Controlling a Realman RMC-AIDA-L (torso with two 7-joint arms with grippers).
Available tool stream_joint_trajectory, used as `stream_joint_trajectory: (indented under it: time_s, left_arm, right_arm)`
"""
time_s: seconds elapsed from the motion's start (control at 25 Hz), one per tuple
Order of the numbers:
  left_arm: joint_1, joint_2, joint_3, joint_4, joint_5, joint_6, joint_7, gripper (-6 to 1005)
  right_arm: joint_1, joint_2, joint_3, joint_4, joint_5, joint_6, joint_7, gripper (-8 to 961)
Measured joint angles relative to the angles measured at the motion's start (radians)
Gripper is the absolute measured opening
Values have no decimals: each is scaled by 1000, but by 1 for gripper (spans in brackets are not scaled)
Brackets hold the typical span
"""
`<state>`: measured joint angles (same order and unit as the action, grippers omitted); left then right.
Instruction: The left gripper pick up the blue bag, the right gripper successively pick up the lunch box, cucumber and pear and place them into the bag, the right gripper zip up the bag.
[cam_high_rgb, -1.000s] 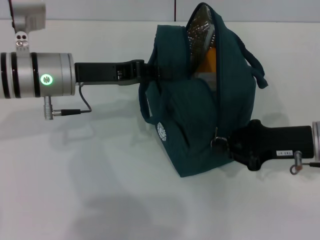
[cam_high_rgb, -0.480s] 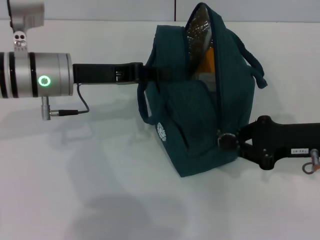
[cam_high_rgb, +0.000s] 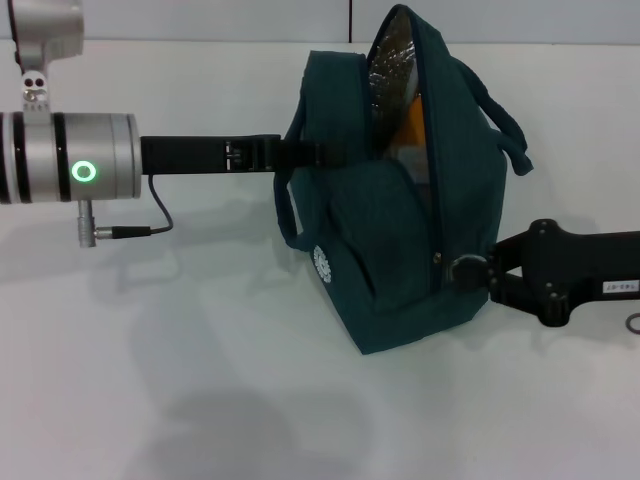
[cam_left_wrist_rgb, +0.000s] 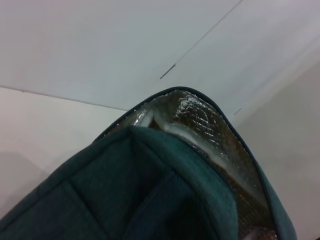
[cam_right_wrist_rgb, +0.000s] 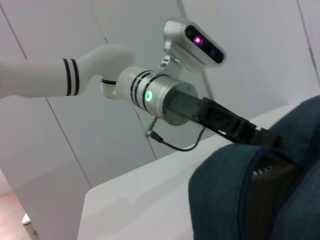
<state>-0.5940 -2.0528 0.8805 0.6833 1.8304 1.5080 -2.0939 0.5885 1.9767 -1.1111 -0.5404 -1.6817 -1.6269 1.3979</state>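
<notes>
On the bench (cam_high_rgb: 150, 400), blue bag (cam_high_rgb: 400, 260) stands upright, my left claw (cam_high_rgb: 318, 152) opening at its edge. Right claw (cam_high_rgb: 478, 272) holds the ring zip pull (cam_high_rgb: 465, 269), now drawn up along the zip; zipping's started, mouth still open.

A plain white, smooth tabletop (cam_high_rgb: 200, 380) carried the scene, running back to a pale wall. Directly on it stood one thing, a large dark teal fabric bag (cam_high_rgb: 400, 260) with cord handles and a white round logo, upright, its base resting on the surface right of centre.
</notes>
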Motion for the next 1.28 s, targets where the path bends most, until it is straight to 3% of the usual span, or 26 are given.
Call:
stream_joint_trajectory:
  time_s: [0.16, 0.4, 0.72, 0.92, 1.28]
  left_arm:
    - [2, 6, -1, 0, 0, 2, 3, 275]
    - [4, 8, 0, 3, -2, 41, 44, 291]
    - [36, -1, -2, -1, -91, 72, 222, 562]
    - [46, -6, 1, -1, -109, 76, 282, 803]
    - [63, -10, -6, -29, -174, 136, 427, 854]
  right_arm:
    - [-16, -11, 7, -19, 19, -8, 8, 8]
    - [-28, 4, 9, -85, 36, -52, 1, 8]
    - [8, 14, 1, -89, 28, -57, -6, 8]
    - [4, 23, 9, -93, 47, -50, -26, 8]
    - [2, 25, 9, -82, 61, -55, -44, 8]
